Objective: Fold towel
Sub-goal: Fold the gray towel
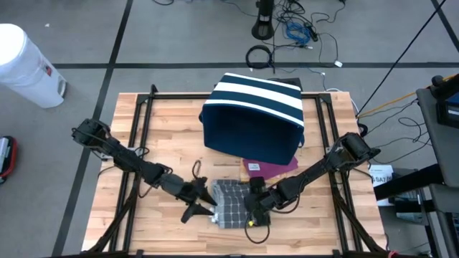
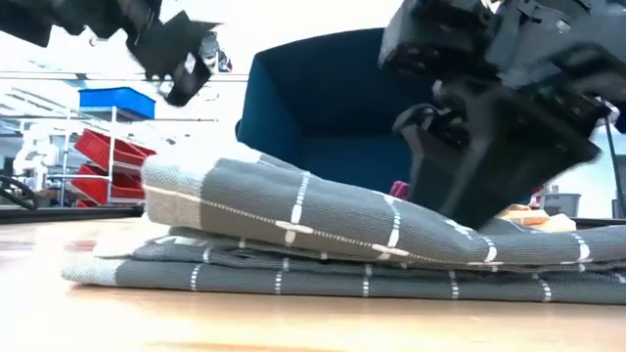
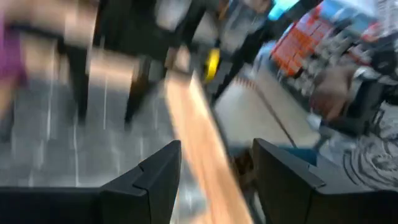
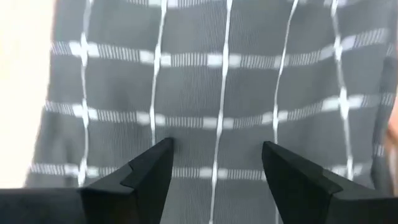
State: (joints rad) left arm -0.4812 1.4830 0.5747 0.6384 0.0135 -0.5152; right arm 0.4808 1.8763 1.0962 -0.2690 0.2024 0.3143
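Note:
A grey towel (image 1: 229,203) with a white grid lies folded in several layers near the table's front edge; in the low view its upper layer (image 2: 323,220) slopes over the flat lower ones. My left gripper (image 1: 201,197) stands open at the towel's left edge. The low view shows this gripper (image 2: 186,64) raised above the cloth, and nothing lies between its fingers (image 3: 155,174). My right gripper (image 1: 252,208) is open over the towel's right part, pointing steeply down. Its fingers (image 4: 149,168) stand apart, with the grid cloth (image 4: 217,93) spread beyond them. My right gripper comes down at the towel's upper layer (image 2: 460,220) from above on the right. No cloth shows between its open fingers. Whether the fingertips touch the cloth I cannot tell.
A navy bag with white stripes (image 1: 252,115) stands on the far half of the table, behind the towel. A purple flat thing (image 1: 271,166) lies between the bag and the towel. Black frame rails (image 1: 136,143) run along both sides. A white bin (image 1: 25,68) stands off the table's left.

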